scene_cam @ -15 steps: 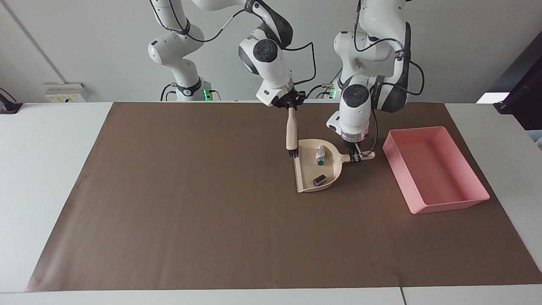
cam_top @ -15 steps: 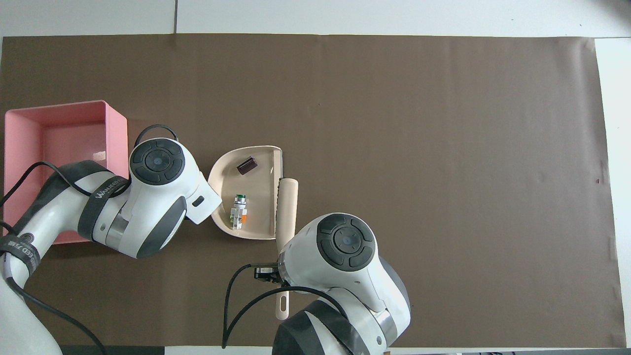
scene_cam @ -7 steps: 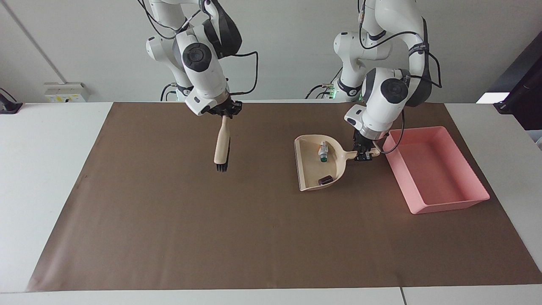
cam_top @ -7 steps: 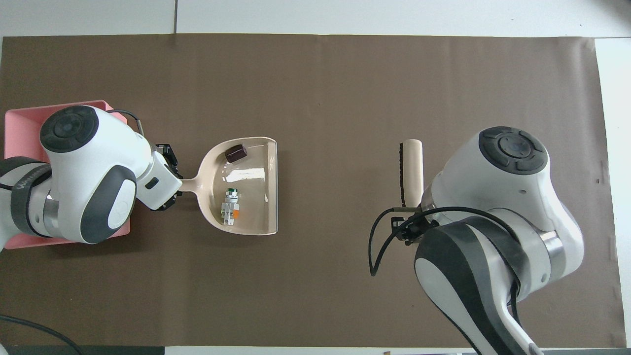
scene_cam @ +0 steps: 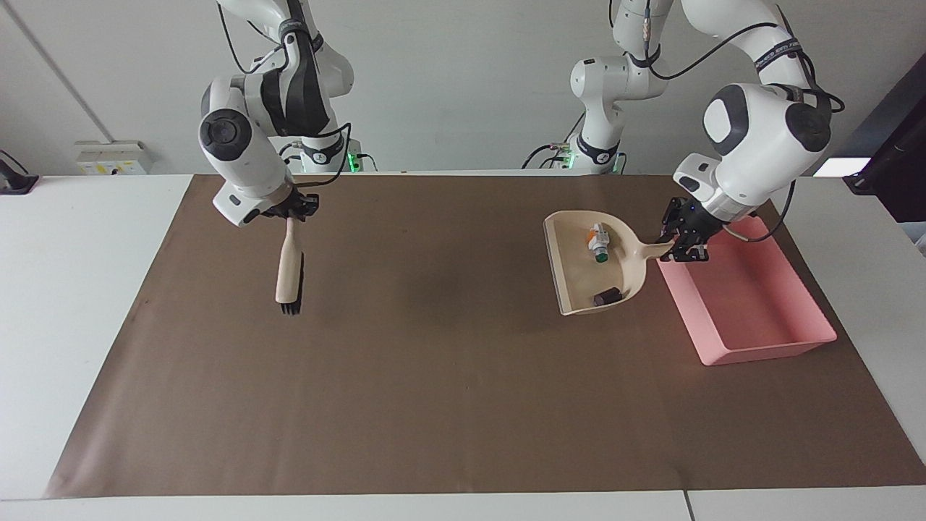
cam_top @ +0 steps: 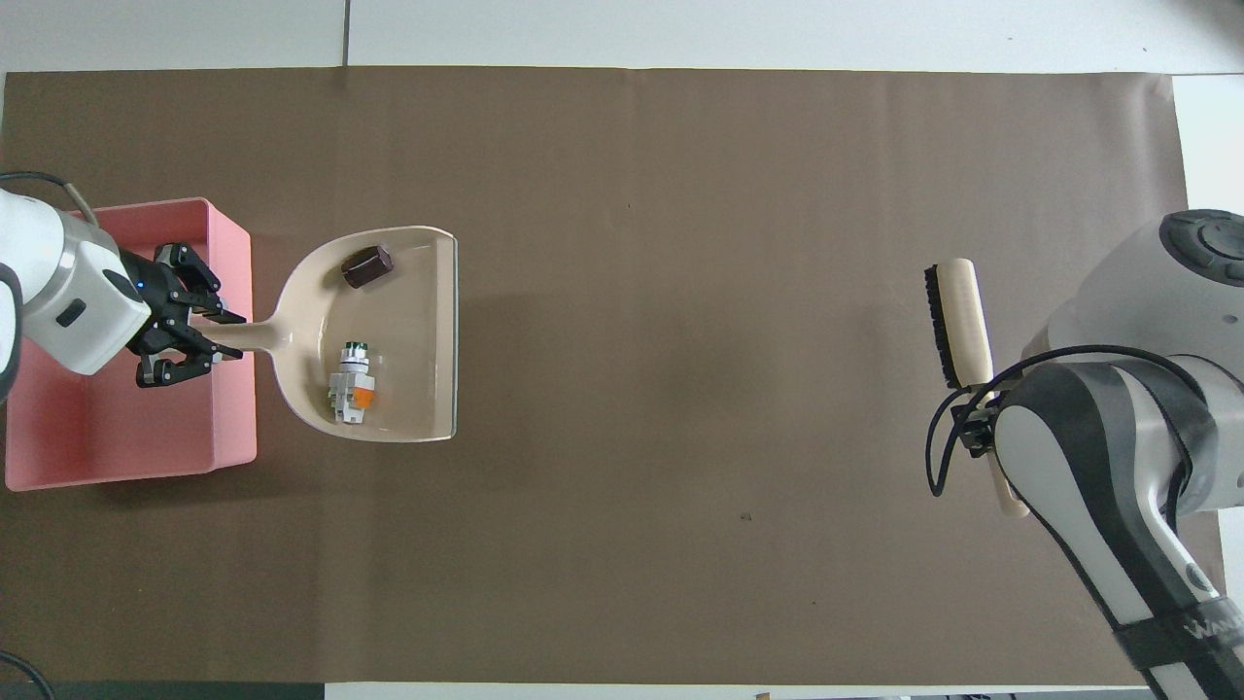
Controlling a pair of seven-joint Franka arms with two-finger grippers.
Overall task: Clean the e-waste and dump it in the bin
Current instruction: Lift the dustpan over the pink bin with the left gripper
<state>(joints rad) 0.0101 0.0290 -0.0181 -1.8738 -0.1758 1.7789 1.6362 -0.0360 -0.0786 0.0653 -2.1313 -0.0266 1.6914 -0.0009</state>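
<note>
The beige dustpan (scene_cam: 579, 278) (cam_top: 418, 331) hangs above the mat, beside the wall of the pink bin (scene_cam: 745, 307) (cam_top: 126, 437). My left gripper (scene_cam: 681, 248) (cam_top: 216, 335) is shut on the dustpan's handle, over the bin's rim. Two bits of e-waste lie in the pan: a white-and-green piece with an orange touch (scene_cam: 599, 242) (cam_top: 352, 384) and a dark block (scene_cam: 608, 296) (cam_top: 366, 266). My right gripper (scene_cam: 291, 210) is shut on the handle of a beige brush (scene_cam: 288, 271) (cam_top: 957, 321), which hangs bristles down over the mat toward the right arm's end.
A brown mat (scene_cam: 434, 376) covers most of the white table. The bin stands at the left arm's end of the mat with nothing seen inside it. A white socket box (scene_cam: 112, 158) sits at the table's edge by the wall.
The left arm has lifted the dustpan and carried it to the bin's wall. The right arm has swung the brush away from the pan toward its own end of the table.
</note>
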